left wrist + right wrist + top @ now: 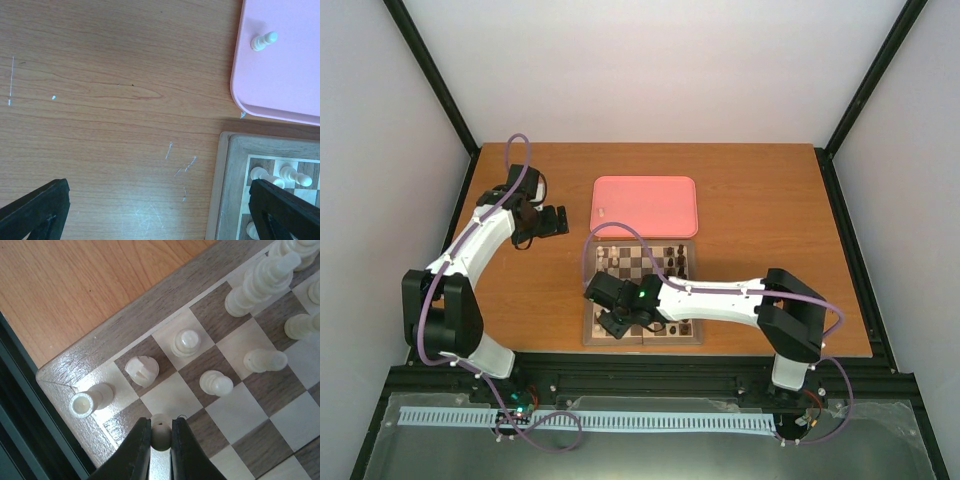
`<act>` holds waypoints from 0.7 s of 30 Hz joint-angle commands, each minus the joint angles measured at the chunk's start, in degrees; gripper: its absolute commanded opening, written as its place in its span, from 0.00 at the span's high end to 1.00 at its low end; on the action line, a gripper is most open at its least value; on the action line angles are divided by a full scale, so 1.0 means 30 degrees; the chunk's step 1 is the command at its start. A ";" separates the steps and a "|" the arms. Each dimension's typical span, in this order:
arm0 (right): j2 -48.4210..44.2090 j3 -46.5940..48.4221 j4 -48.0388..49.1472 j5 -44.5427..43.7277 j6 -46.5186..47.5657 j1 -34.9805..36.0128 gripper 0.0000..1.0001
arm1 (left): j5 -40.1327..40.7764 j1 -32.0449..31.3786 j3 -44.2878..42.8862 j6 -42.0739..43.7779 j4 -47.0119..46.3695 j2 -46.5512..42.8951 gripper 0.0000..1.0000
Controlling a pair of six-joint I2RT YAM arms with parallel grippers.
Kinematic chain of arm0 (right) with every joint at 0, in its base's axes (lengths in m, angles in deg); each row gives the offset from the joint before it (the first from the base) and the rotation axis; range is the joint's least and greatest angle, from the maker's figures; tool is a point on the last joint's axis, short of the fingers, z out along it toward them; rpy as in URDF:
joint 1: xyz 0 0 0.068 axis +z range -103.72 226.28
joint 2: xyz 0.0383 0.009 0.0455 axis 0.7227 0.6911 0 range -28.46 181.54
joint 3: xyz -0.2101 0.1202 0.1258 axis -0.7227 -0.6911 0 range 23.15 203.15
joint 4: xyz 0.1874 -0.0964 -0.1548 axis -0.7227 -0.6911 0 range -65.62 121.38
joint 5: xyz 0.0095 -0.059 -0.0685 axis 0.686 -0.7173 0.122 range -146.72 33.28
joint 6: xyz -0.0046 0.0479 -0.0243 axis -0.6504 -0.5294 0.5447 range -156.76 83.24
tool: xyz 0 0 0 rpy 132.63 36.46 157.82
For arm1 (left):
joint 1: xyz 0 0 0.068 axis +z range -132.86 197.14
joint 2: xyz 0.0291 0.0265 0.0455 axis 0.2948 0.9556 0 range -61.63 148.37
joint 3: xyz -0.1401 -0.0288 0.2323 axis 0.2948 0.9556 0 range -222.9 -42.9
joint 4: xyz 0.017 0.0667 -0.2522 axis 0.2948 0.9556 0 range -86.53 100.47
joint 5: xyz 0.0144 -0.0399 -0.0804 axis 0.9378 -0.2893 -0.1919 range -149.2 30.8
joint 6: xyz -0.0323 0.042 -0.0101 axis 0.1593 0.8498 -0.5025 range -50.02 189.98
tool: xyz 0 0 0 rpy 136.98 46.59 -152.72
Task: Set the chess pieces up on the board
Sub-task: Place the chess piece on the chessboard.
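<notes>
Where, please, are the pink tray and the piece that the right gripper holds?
pink tray [655,205]: top view, a bare part of its surface.
held piece [160,431]: right wrist view, its rounded top.

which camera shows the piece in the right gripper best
Right wrist: the cream piece is pinched in the right gripper, close up. Top external shows only that gripper over the board, the piece too small. Left wrist misses it.

- The right arm [710,298] hid the board's [690,332] near squares from above.
- The tray [280,75] ran off the left wrist picture's edge.
- Fingers [136,447] of the right gripper [160,426] covered most of one piece [160,435].
</notes>
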 commanded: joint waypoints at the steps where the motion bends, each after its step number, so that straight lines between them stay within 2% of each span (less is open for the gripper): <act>1: 0.0560 0.0670 0.0135 -0.0160 0.0527 0.0155 0.97 | -0.0092 -0.0078 -0.0133 0.0065 -0.0293 -0.0477 0.00; 21: 0.1482 0.1327 -0.0008 0.0230 0.1054 -0.0429 0.97 | 0.0130 -0.0109 -0.0074 0.0169 -0.0252 -0.0230 0.00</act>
